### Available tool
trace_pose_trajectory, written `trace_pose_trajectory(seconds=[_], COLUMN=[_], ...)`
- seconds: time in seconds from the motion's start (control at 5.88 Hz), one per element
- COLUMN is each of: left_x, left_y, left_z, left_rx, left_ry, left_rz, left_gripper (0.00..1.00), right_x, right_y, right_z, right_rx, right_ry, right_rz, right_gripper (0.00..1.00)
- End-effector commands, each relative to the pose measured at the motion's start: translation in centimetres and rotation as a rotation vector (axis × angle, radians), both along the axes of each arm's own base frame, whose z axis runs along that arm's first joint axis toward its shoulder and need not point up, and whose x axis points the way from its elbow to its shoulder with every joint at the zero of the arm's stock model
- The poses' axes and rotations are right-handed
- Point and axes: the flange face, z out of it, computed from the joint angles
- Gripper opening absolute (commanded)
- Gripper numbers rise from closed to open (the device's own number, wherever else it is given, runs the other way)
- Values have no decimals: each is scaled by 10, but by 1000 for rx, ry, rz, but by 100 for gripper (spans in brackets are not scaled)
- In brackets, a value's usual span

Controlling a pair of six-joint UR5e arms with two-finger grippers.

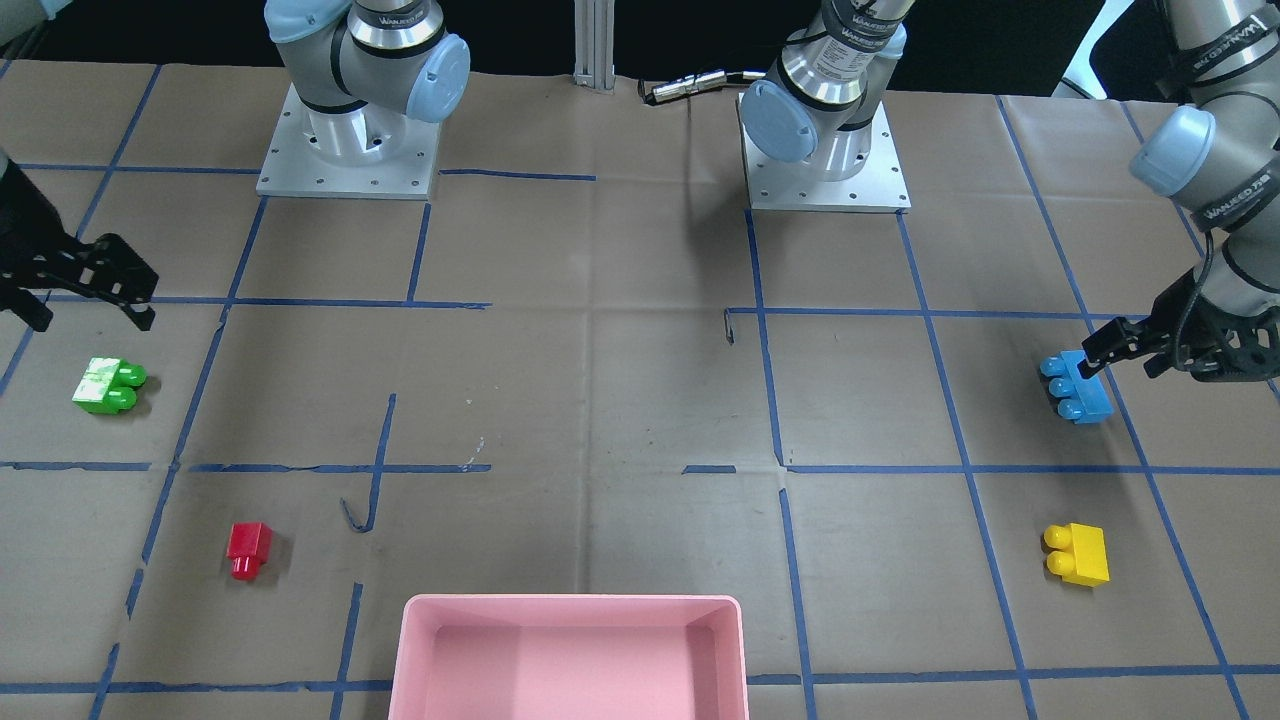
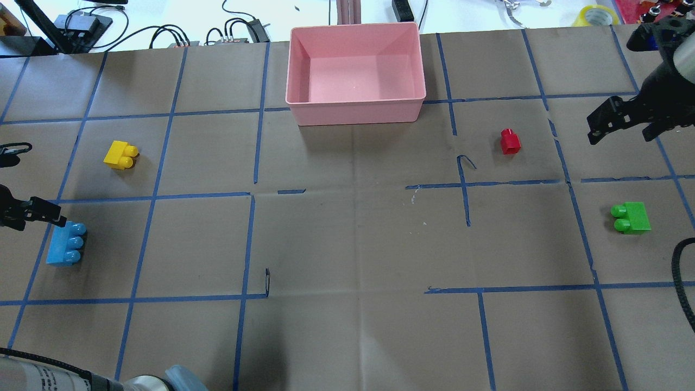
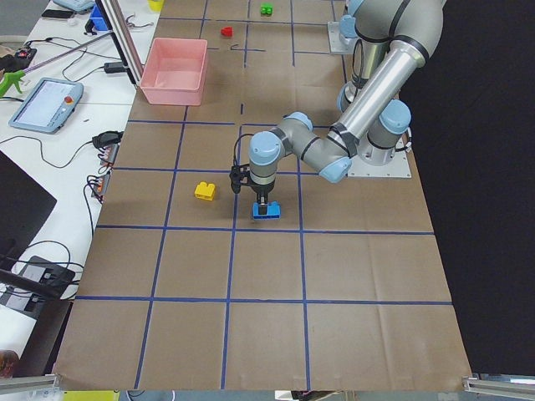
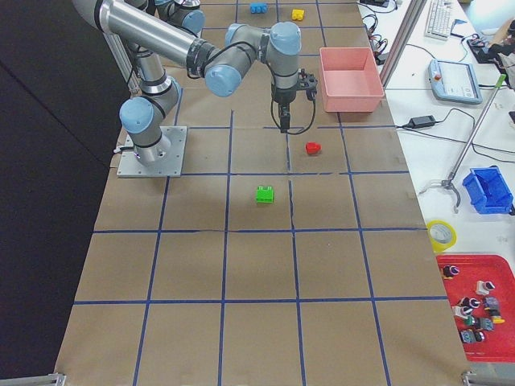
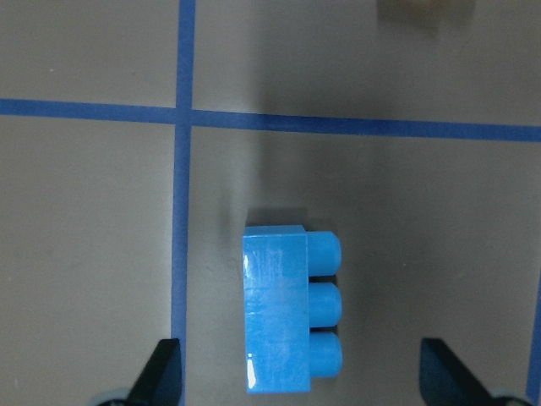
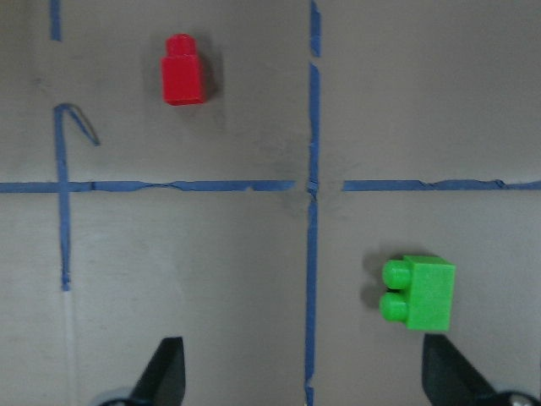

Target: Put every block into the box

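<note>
Light-blue block (image 5: 279, 309) under my spread-open left gripper (image 5: 304, 376) looks light, rigid, slick; I'd pinch its flat body, not studs

- Box (image 2: 355, 111): far edge of the table, centre.
- Three-stud block (image 2: 65, 244) and left two-stud block (image 2: 120, 155): robot's left side.
- One-stud block (image 2: 510, 142) and right two-stud block (image 2: 631, 218): its right.

Overhead and front opposed, sharing box (image 2: 353, 111), wrist cameras downward

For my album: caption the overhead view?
Left end effector hovers open above the blue block; the pink box sits empty.
</note>
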Motion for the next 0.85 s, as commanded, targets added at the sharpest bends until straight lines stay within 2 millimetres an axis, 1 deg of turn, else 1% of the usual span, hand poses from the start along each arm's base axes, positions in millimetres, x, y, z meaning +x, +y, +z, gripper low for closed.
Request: trace_pose_trajectory(seconds=[0.0,0.17,0.34,0.51,0.68], left_x=[3,6,9,7,6], left_y=[-7,-10,-11,-11,-9], left_z=[-35,-44,-52,-54,-57], left_rx=[16,11,6,11,17], left_ry=[17,12,4,10,15], left_rz=[-3,0,2,-1,0], left_gripper=[99,99,99,99,99], right_x=[-47,-67,-90,-107,-123], right_y=[2,3,2,-4,-14], right_z=[-57,-93,-123,-153,-184], right_rx=[18,39,61,71,48], right_ry=[52,39,23,8,20], right_rz=[-73,-86,-113,-108,-55], right_gripper=[100,100,100,99,99])
